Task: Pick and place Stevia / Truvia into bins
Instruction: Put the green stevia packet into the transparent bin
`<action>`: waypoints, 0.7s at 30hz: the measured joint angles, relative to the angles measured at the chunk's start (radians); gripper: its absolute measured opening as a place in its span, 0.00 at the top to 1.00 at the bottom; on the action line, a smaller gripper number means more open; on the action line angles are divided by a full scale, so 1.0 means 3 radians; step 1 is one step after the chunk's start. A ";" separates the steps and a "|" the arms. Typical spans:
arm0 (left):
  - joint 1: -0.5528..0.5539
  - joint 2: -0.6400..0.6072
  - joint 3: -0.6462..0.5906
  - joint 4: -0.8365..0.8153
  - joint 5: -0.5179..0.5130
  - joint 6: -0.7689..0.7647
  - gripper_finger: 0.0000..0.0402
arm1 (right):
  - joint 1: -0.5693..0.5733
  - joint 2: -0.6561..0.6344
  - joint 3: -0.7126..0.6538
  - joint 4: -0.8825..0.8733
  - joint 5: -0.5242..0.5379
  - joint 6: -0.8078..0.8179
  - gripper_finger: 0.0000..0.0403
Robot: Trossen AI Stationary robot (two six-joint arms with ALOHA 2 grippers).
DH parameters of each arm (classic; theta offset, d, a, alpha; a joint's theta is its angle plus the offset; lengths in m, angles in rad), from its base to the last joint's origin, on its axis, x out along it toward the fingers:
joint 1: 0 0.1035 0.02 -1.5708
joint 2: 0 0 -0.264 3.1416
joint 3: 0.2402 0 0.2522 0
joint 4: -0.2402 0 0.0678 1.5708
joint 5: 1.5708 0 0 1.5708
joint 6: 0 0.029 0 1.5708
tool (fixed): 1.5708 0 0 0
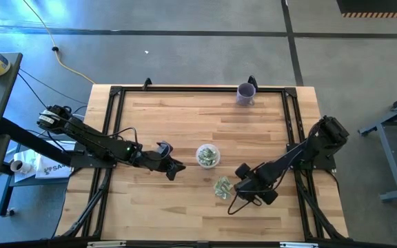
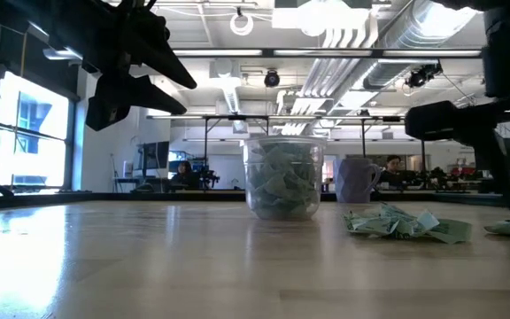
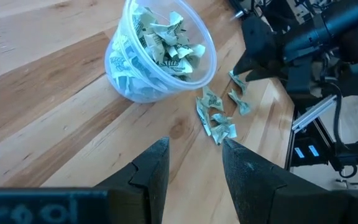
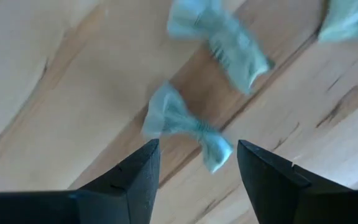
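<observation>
Our right gripper [image 4: 194, 165] hovers, fingers spread and empty, straddling a crumpled sachet [image 4: 185, 127] for pickup; the left gripper [image 3: 194, 165], likewise apparently empty, waits beside the cup [image 3: 157, 53].

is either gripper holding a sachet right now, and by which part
Nothing is held: the left gripper and the right gripper are open and empty, the right one above a loose sachet.

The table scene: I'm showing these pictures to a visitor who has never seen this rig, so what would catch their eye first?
Likely the clear cup mid-table, already stuffed with pale green sachets. Next, the loose sachets scattered on the wood just beside it, with the right gripper open and low over a crumpled one. The left gripper, also open, hangs on the cup's other side.
</observation>
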 joint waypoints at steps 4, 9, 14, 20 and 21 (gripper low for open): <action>0.0000 0.0000 0.0000 0.0000 -0.0026 0.0001 0.55 | -0.0097 0.0033 0.0001 0.0245 0.0043 -0.0010 0.52; -0.0001 0.0000 0.0000 0.0000 -0.0029 0.0000 0.55 | -0.0196 0.0179 0.0005 0.0168 -0.0089 -0.0046 0.58; -0.0001 0.0000 0.0000 0.0001 -0.0005 -0.0001 0.55 | -0.0244 0.0239 0.0018 0.0157 -0.0123 -0.0129 0.65; -0.0001 0.0000 0.0000 0.0001 -0.0003 -0.0005 0.55 | -0.0344 0.0245 0.0014 0.0124 -0.0132 -0.0126 0.77; -0.0001 0.0000 0.0000 0.0001 -0.0004 -0.0004 0.55 | -0.0364 0.0246 0.0013 0.0124 -0.0136 -0.0126 0.80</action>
